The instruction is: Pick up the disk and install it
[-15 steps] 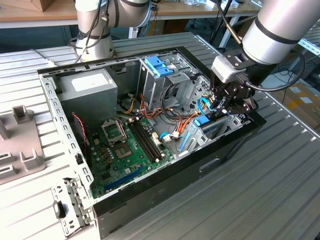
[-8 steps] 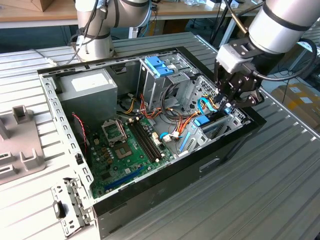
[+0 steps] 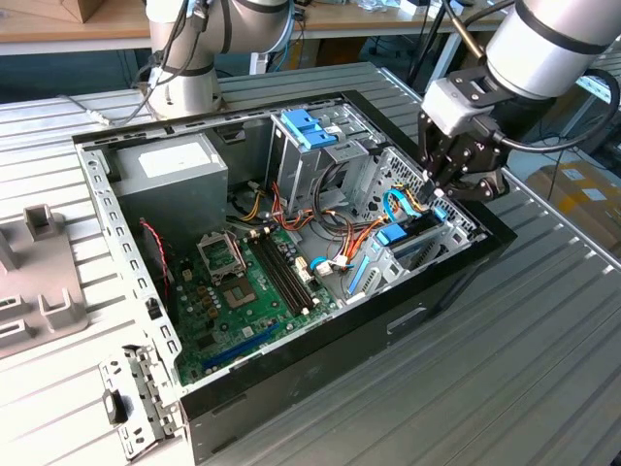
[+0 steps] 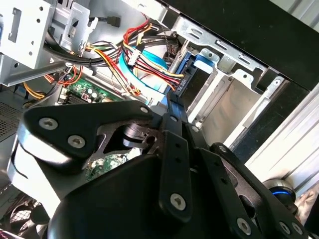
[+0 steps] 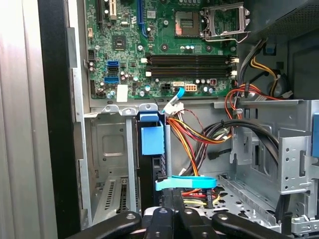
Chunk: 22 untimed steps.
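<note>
Disk (image 5: 151, 149) seated in bay, hand (image 3: 434, 197) touching

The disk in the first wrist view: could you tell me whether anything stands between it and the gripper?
Nothing visible does. The disk stands on edge in the metal bay, right at the gripper. A thin blue cable crosses just beside it, toward the wire bundle.

Arm (image 3: 543, 44): silver-grey tubular links, dark joint band | Wrist block (image 3: 456, 102): pale grey housing | Cable (image 3: 572, 121): black, looping beside wrist | Gripper (image 3: 434, 189): matte black linkage plates, silver screw heads (image 4: 178, 201)
</note>
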Tool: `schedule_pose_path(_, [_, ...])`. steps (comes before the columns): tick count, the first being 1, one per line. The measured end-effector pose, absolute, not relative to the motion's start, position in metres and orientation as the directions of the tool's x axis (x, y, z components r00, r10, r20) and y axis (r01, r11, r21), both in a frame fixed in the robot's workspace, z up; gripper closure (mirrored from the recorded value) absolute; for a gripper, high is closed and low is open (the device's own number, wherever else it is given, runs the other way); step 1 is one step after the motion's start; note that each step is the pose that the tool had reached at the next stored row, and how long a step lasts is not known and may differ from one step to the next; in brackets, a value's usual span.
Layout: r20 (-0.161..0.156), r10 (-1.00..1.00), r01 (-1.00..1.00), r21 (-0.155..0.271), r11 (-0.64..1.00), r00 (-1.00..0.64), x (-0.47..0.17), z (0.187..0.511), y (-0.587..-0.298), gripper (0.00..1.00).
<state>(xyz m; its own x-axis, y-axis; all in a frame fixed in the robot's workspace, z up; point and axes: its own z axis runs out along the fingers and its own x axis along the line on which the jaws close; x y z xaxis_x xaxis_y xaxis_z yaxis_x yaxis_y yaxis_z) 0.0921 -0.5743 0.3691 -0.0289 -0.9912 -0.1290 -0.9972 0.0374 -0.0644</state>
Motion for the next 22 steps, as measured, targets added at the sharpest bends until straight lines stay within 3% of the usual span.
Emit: schedule_pose_path(22, [-0.133, -0.991, -0.998, -0.056, 0.038, -0.030, 0.093, 0.352, -0.575, 0.89])
